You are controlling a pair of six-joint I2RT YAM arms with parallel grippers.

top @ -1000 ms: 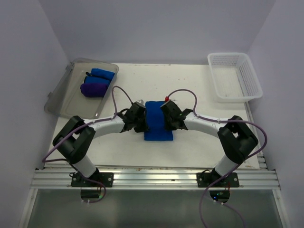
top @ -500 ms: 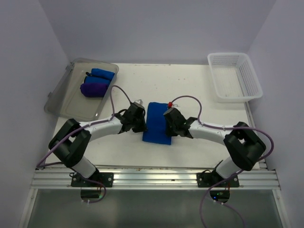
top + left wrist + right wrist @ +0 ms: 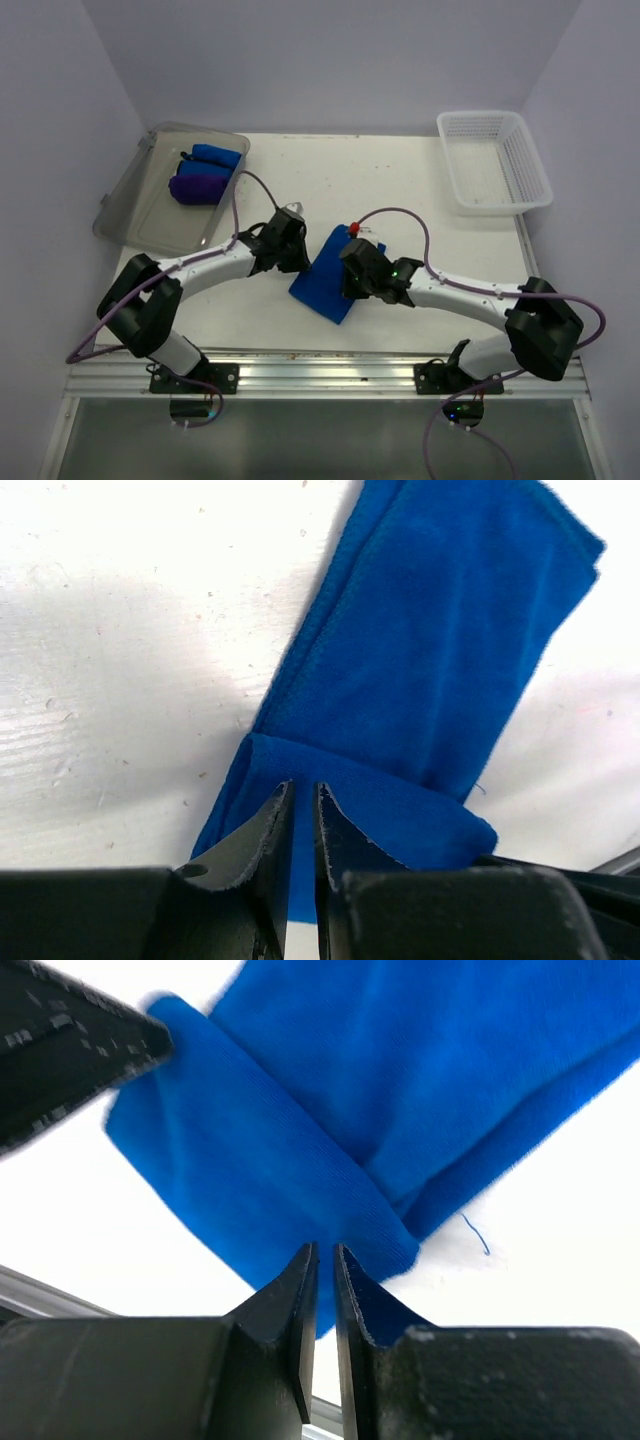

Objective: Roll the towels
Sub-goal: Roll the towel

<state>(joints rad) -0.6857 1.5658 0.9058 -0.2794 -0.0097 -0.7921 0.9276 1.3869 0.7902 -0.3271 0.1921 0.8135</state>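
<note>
A blue towel (image 3: 322,285) lies slanted on the white table, one end folded over onto itself. My left gripper (image 3: 291,256) is at its left side and my right gripper (image 3: 352,272) at its right side. In the left wrist view the towel (image 3: 440,630) stretches away, and my left gripper (image 3: 303,790) is nearly shut above the folded-over end. In the right wrist view my right gripper (image 3: 325,1252) is nearly shut above the same fold of the towel (image 3: 400,1060), with the left gripper's finger (image 3: 70,1040) at the top left.
A clear bin (image 3: 150,215) at the back left holds a rolled blue towel (image 3: 215,156) and a rolled purple towel (image 3: 197,187). A white basket (image 3: 495,160) stands at the back right. The table's front rail (image 3: 320,375) lies near the towel.
The towel has turned from straight to slanted and shifted towards the front. The right arm has swung left and forward; the left gripper has moved back a little. Both have risen a little.
</note>
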